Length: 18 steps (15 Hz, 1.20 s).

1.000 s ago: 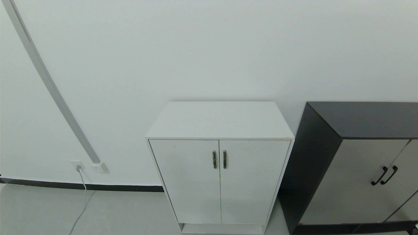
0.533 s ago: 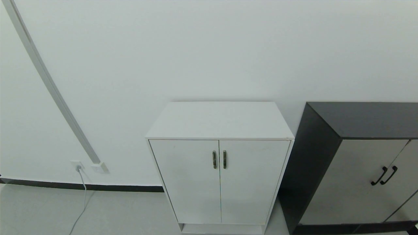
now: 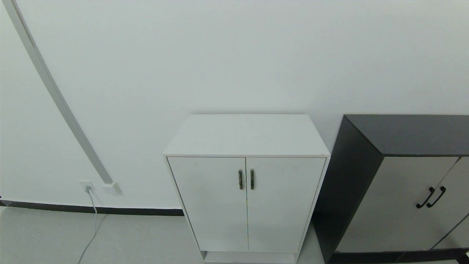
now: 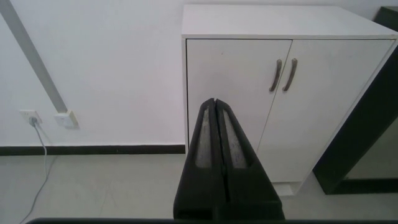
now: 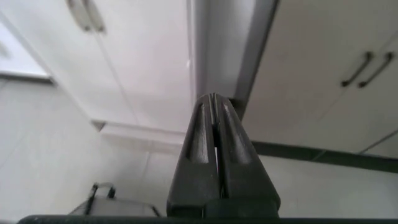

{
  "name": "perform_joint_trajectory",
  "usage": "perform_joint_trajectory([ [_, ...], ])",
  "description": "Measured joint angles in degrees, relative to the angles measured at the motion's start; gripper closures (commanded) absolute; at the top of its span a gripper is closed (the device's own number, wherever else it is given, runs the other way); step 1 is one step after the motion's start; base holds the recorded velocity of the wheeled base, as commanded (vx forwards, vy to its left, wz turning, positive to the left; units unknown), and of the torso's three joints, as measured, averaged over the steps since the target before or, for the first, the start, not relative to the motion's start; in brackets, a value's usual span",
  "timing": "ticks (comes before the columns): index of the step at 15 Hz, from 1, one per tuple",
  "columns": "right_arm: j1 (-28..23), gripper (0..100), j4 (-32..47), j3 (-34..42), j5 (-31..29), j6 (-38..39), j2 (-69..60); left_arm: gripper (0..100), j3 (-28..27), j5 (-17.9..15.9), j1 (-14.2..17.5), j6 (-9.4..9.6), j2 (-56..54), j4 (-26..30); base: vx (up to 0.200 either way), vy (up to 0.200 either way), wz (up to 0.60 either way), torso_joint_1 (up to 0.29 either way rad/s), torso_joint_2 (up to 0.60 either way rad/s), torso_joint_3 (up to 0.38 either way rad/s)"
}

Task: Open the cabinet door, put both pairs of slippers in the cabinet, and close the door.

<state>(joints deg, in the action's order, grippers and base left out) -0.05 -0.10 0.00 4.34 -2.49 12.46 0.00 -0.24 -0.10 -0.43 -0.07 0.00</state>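
A white two-door cabinet [image 3: 246, 198] stands against the wall, both doors closed, with two dark vertical handles [image 3: 246, 179] side by side at the middle. In the left wrist view the cabinet [image 4: 249, 93] is ahead of my left gripper [image 4: 215, 106], whose fingers are pressed together with nothing between them. My right gripper [image 5: 214, 102] is shut too and empty, held low in front of the gap between the white cabinet [image 5: 137, 56] and the dark one.
A black cabinet with grey doors [image 3: 399, 190] and black handles stands to the right of the white one. A wall socket with a grey cable [image 3: 88, 205] and a slanted grey conduit [image 3: 55, 91] are to the left. Grey tiled floor [image 4: 93, 186] lies in front.
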Motion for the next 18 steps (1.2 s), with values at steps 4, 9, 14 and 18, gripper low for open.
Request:
perform_joint_trajectory([
  [4,-2.3,100,0.0,0.0,-0.1,0.2,-4.6,100,0.0,0.0,0.0,-0.06,0.0,0.0,0.0,0.0,0.0,0.0,0.0,0.0],
  [9,-3.2,100,-0.2,0.0,-1.1,4.8,-7.6,100,0.0,0.1,0.0,-0.44,0.0,0.0,0.0,0.0,0.0,0.0,0.0,0.0],
  [14,-0.4,100,-0.2,0.0,-1.6,4.9,-9.0,100,0.0,0.0,0.0,-0.33,0.0,0.0,0.0,0.0,0.0,0.0,0.0,0.0],
  [18,0.0,100,-0.4,0.0,-6.1,6.6,-11.7,100,0.0,0.1,0.0,-0.3,0.0,0.0,0.0,0.0,0.0,0.0,0.0,0.0],
])
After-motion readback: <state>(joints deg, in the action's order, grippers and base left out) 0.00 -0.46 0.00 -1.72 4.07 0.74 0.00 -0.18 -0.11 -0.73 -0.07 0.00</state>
